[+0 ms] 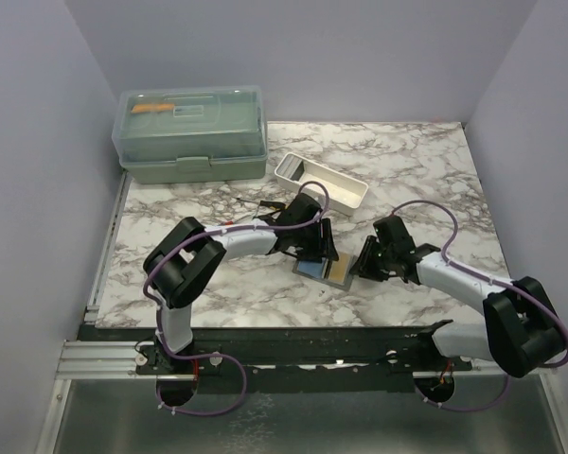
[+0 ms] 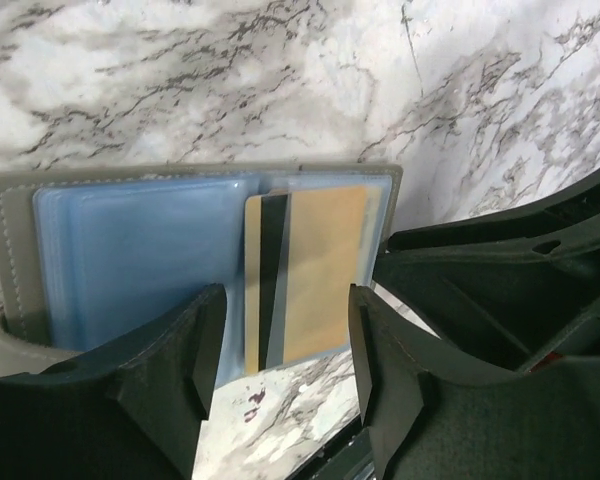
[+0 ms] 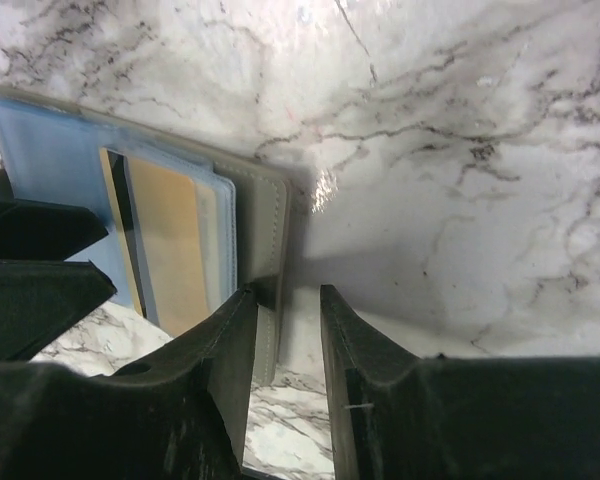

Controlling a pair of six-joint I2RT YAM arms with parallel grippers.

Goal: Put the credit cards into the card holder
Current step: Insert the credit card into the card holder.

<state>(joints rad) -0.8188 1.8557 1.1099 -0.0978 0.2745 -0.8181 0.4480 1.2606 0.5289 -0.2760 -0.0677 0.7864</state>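
- From the top view, the card holder [image 1: 324, 269] lies open on the marble table [image 1: 426, 180], just in front of the white tray [image 1: 322, 180] and between the two arms. The left gripper [image 1: 310, 253] hangs over its middle, and the right gripper [image 1: 364, 265] sits at its right edge. Both are close, but the left one is directly over the pockets.
- From the left wrist, the left gripper [image 2: 285, 300] is released, with its fingers [image 2: 175, 350] well apart and clamping nothing. The gold card [image 2: 320, 270] lies between them, dark stripe up, with its long axis pointing straight away from the wrist.
- The gold card's far end is tucked under the holder's clear blue sleeves [image 2: 130, 250]. Its near end sits about level with the holder's near edge. I cannot tell whether a blue card already sits in those sleeves.
- From the right wrist, the right gripper [image 3: 286, 298] also has its jaws parted. The holder's grey cover edge [image 3: 270, 230] runs into the gap, close to the left finger and not pinched. The gold card [image 3: 170, 250] lies just to the left of that edge.
- In my judgement the card is only partly seated. The next move depends on pushing it along its long axis, away from the left wrist, and the left arm is better placed to do that.
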